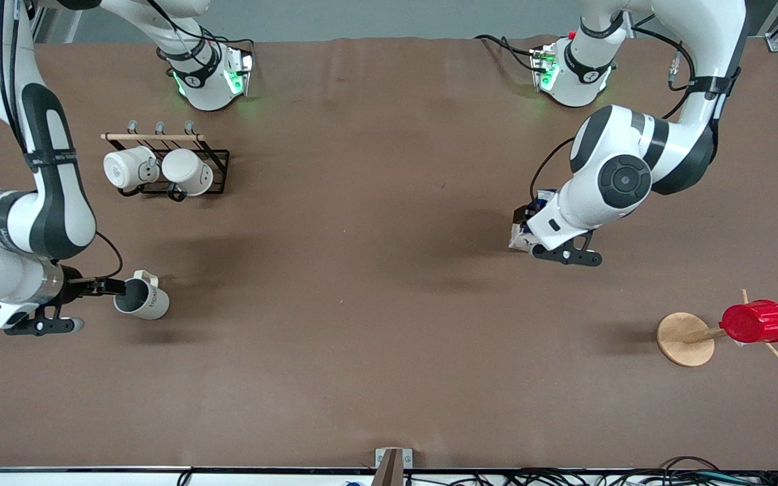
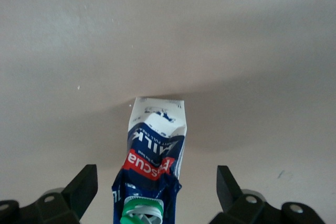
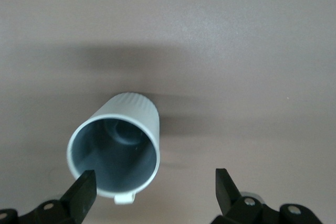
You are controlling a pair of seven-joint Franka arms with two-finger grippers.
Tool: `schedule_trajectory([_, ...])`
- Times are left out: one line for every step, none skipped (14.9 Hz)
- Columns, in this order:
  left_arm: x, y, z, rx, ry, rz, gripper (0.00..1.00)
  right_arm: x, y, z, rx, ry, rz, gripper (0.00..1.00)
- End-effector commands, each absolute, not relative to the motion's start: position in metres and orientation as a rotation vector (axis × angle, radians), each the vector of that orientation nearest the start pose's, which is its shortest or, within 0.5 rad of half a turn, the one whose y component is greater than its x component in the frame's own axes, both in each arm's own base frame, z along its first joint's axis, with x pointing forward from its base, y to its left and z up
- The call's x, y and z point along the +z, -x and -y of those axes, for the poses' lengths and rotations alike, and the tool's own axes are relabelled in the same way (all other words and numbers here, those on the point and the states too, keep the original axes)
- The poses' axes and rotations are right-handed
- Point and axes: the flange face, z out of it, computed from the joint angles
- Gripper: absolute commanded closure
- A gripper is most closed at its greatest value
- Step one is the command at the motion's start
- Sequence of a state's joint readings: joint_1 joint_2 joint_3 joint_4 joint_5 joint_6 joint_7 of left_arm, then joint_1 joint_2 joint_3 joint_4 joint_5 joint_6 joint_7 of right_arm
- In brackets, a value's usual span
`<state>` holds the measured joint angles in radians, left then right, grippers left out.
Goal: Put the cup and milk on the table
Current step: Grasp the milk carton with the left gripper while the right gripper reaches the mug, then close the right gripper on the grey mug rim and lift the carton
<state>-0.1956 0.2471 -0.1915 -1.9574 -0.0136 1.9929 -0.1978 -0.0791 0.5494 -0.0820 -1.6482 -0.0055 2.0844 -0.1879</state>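
Down at the right arm's end of the desk (image 1: pixel 375 324), the cup (image 1: pixel 141 297) stood on the matte brown surface with the right pincer (image 3: pixel 152 190) released just above it. One black finger (image 3: pixel 81 190) sat over the rim while the other stood clear of the wall, so nothing was gripped. Its body was cream-white with fine ribbing around the base, the inside smooth and grey, a loop handle on one side and small dark lettering on the wall.

Toward the left arm's end, the milk (image 2: pixel 155 156) stood on the desk under the left pincer (image 2: pixel 155 192), which was spread wide too; both fingers (image 2: pixel 81 187) hung apart from the carton's sides (a clear gap on each). It was a gable-top paper carton, printed blue and white with a red band, its top creased and a round green cap (image 2: pixel 142 213) near the pincer.

Farther from the front camera than the cup, a black wire rack (image 1: pixel 173 162) with a wooden bar held two plain white mugs (image 1: pixel 131 167). Nearer to the front camera than the milk, a red ribbed cup (image 1: pixel 756 322) hung on a wooden peg stand (image 1: pixel 685 339) with a round base.
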Motion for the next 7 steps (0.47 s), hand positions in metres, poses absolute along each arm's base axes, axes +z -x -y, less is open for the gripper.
schedule_trajectory([0.331, -0.524, 0.215, 0.338, 3.080, -0.304, 0.00, 0.262, -0.660, 0.109, 0.197, 3.158, 0.067, 0.03])
schedule_trajectory([0.330, -0.521, 0.213, 0.344, 3.077, -0.306, 0.01, 0.256, -0.660, 0.108, 0.201, 3.149, 0.057, 0.07])
schedule_trajectory([0.327, -0.519, 0.212, 0.353, 3.073, -0.313, 0.02, 0.250, -0.660, 0.109, 0.195, 3.146, 0.051, 0.11])
schedule_trajectory([0.326, -0.518, 0.212, 0.358, 3.073, -0.319, 0.06, 0.240, -0.656, 0.109, 0.197, 3.146, 0.048, 0.16])
schedule_trajectory([0.326, -0.518, 0.210, 0.359, 3.074, -0.317, 0.13, 0.231, -0.652, 0.108, 0.181, 3.149, 0.053, 0.30])
schedule_trajectory([0.328, -0.520, 0.210, 0.352, 3.076, -0.317, 0.25, 0.229, -0.651, 0.109, 0.167, 3.151, 0.048, 0.62])
schedule_trajectory([0.331, -0.522, 0.209, 0.343, 3.080, -0.315, 0.38, 0.229, -0.651, 0.109, 0.164, 3.151, 0.047, 0.88])
